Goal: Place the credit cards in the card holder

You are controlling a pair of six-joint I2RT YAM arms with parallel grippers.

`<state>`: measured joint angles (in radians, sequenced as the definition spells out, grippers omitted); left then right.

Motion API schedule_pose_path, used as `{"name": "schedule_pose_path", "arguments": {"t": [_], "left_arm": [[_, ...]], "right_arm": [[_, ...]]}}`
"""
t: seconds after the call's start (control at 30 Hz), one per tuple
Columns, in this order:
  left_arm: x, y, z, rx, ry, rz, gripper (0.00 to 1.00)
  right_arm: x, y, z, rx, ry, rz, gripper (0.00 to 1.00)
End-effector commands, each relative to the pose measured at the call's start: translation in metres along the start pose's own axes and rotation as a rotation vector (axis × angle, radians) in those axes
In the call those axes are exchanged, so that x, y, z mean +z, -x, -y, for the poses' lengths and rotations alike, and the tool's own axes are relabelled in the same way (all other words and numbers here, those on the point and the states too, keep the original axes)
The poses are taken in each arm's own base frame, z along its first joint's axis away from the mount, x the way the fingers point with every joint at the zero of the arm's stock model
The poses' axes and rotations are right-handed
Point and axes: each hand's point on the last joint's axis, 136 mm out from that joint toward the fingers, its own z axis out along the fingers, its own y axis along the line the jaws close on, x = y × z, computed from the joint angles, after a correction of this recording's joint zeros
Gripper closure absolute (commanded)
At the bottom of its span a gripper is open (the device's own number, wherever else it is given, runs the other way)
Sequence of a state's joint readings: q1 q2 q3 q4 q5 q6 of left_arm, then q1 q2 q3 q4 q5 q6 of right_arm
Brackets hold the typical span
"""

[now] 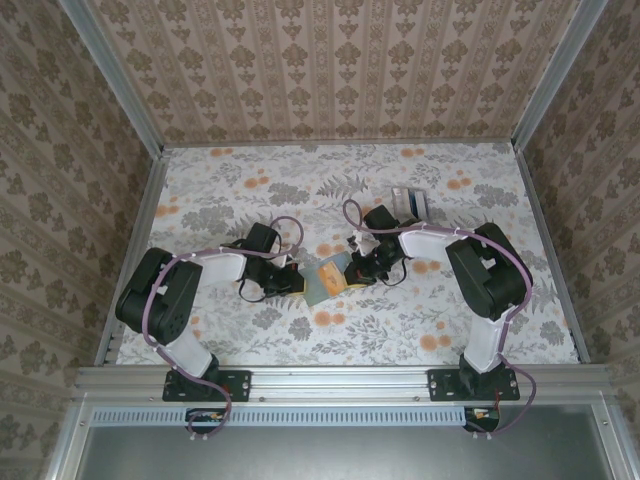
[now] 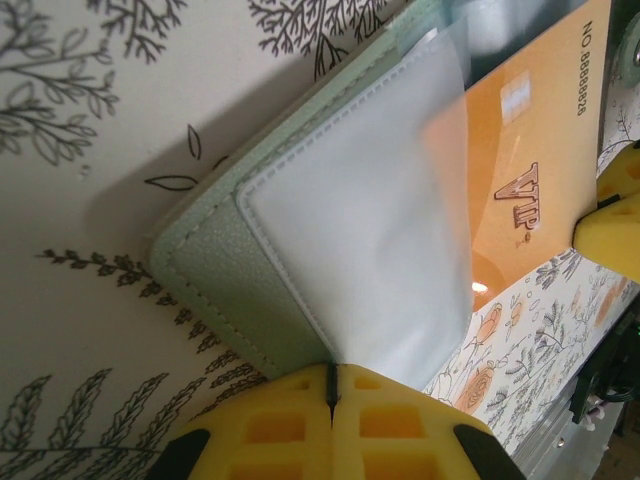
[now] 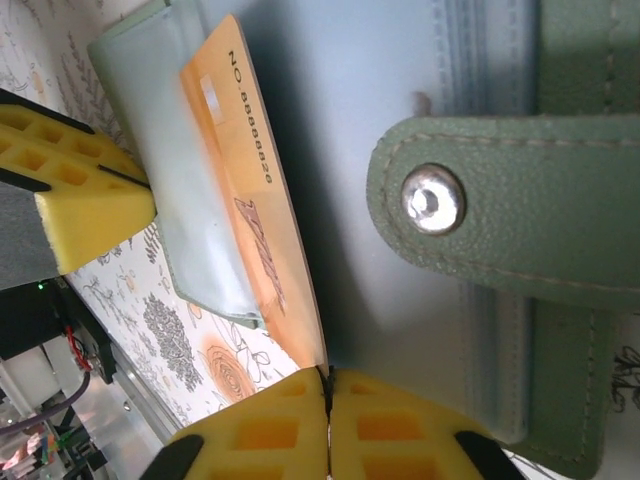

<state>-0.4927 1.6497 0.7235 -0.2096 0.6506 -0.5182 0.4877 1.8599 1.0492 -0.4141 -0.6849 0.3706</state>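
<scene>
1. We see both arms bent at the elbow and reaching inward, wrists low, meeting at mid-table (image 1: 250,180).
2. Left tool (image 2: 331,400) is closed, pinching the open card holder (image 2: 230,270) at its edge.
3. Right tool (image 3: 328,400) is clamped on the orange card (image 3: 255,230), which sits partly under the holder's clear pocket.
4. Other cards (image 1: 410,200) lie right of centre, close together.

The left arm (image 1: 160,290) and right arm (image 1: 490,270) have bulky black joints and white links. A looping mauve cable (image 1: 200,254) trails each, and each is bolted to a black base plate (image 1: 208,385). The fingers (image 2: 290,425) are yellow blocks with square recesses.
</scene>
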Motion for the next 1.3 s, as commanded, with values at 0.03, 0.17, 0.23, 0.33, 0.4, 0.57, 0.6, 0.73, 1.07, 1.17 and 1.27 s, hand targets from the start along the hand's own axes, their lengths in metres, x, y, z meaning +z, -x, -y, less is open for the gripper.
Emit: {"name": "schedule_pose_path", "arguments": {"t": [0.03,0.17,0.23,0.33,0.4,0.57,0.6,0.73,1.07,1.17,1.27], "left_arm": [[0.009,-0.019,-0.023,-0.023,0.1,-0.064,1.0],[0.009,-0.02,-0.026,-0.018,0.126,-0.072,1.0],[0.009,-0.02,-0.027,-0.012,0.137,-0.075,1.0],[0.009,-0.021,-0.028,-0.01,0.146,-0.077,1.0],[0.009,-0.021,-0.028,-0.009,0.148,-0.078,1.0],[0.01,-0.022,-0.03,-0.013,0.15,-0.079,1.0],[0.011,-0.022,-0.03,-0.014,0.15,-0.079,1.0],[0.011,-0.022,-0.029,-0.018,0.148,-0.078,1.0],[0.011,-0.02,-0.028,-0.022,0.148,-0.073,1.0],[0.01,-0.02,-0.031,-0.022,0.167,-0.074,1.0],[0.008,-0.02,-0.033,-0.019,0.181,-0.073,1.0]], "right_arm": [[-0.004,-0.001,-0.007,-0.002,0.036,0.006,0.96],[-0.005,0.007,-0.005,0.023,0.04,0.036,1.0],[-0.006,0.012,-0.006,0.03,0.051,0.061,1.0],[-0.006,0.017,-0.005,0.035,0.052,0.069,1.0],[-0.005,0.018,-0.004,0.037,0.053,0.065,1.0],[0.002,0.017,-0.004,0.051,0.074,0.054,1.0],[0.003,0.016,-0.005,0.056,0.084,0.05,1.0],[0.007,0.012,-0.008,0.066,0.106,0.044,1.0],[0.013,0.001,-0.011,0.062,0.143,-0.009,1.0],[0.014,-0.003,-0.014,0.045,0.161,-0.043,0.98],[0.015,-0.003,-0.016,0.037,0.166,-0.052,0.97]]}}
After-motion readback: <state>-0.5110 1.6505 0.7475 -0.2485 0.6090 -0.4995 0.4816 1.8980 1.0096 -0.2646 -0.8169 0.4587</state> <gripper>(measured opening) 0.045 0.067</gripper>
